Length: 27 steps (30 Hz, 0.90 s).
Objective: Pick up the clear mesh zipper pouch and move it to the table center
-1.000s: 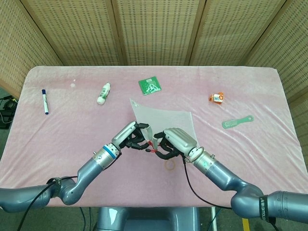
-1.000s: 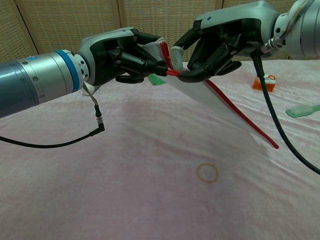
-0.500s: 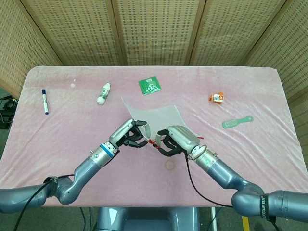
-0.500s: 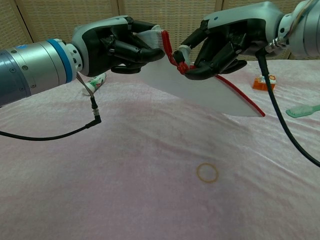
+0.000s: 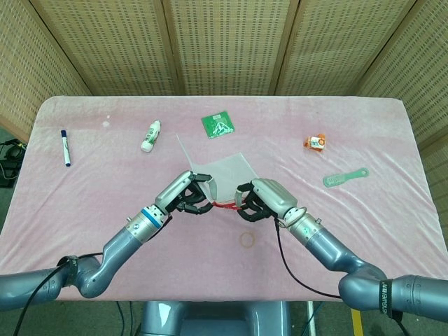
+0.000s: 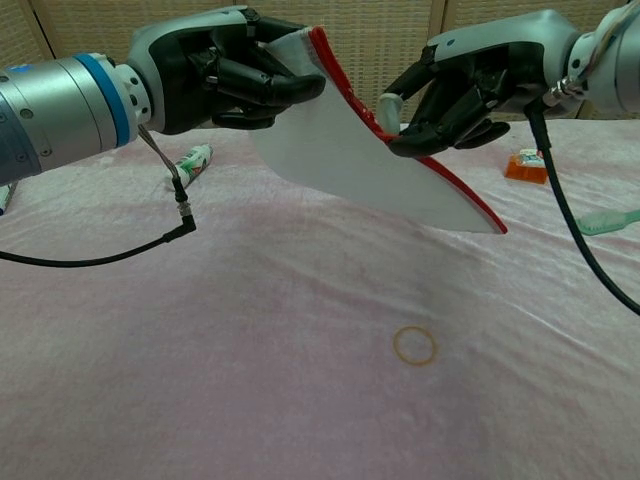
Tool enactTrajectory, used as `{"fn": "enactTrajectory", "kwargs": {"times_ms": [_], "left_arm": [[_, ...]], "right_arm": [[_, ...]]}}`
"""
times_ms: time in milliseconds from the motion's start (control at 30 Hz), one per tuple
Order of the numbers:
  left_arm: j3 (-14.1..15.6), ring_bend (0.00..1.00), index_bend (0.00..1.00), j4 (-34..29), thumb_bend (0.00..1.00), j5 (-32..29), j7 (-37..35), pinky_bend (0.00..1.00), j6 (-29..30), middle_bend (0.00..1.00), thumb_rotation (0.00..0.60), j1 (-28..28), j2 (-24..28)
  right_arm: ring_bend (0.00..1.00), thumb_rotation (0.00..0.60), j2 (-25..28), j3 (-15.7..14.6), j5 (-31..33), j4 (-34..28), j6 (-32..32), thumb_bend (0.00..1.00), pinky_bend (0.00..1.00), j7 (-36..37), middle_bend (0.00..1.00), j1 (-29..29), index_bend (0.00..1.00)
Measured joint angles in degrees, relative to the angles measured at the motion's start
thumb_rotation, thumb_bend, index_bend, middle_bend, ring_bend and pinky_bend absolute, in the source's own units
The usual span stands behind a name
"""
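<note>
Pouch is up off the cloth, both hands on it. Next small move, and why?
Probably keep it raised and draw the right hand along the zipper. The pouch hangs clear of the table, the left hand gripping its upper edge and the right hand its red zipper edge. In the head view it already sits roughly mid-table, so little sideways travel seems needed before setting it down.

Both hands hold the pouch clear above the worktop, so cloth beneath it lies open. Under them sits only a rubber ring, flat on the cloth. Behind the pouch a green card and a white tube lie near the far edge. To the right, an orange packet and green brush stand well apart; a marker lies far left.
</note>
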Motion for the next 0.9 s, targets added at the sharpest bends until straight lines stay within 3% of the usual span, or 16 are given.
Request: {"fn": "enactTrajectory", "kwargs": {"times_ms": [900], "left_arm": [[-2.2, 0.83, 0.87, -3.9, 0.71, -1.9, 1.8, 1.0, 0.7, 1.0, 0.6, -0.9, 3.1]], "right_arm": [[0.96, 0.6, 0.2, -0.5, 2.8, 1.8, -1.4, 0.8, 1.0, -0.5, 0.99, 0.1, 0.8]]}}
